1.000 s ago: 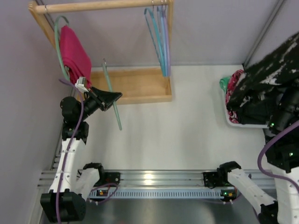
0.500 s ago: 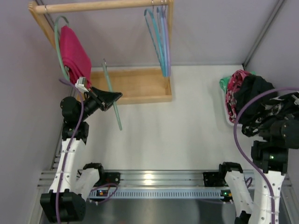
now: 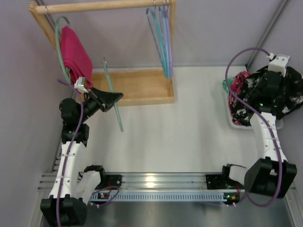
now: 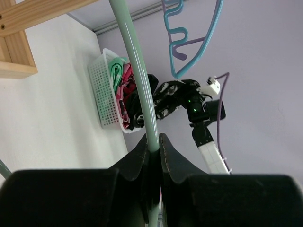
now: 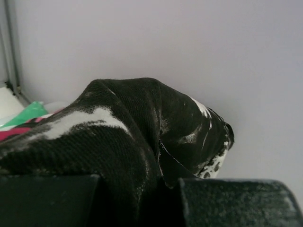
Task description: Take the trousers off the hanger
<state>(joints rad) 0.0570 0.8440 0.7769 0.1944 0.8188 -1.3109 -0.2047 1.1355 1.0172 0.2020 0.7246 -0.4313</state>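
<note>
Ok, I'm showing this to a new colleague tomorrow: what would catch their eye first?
The black-and-white trousers, bunched in the right hand over the white basket at far right. Then the bare mint hanger, pinched in the left hand before the wooden rack.

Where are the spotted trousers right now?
Top view, far right: the trousers hang bunched around the right gripper, just above the white basket of clothes by the wall.
</note>
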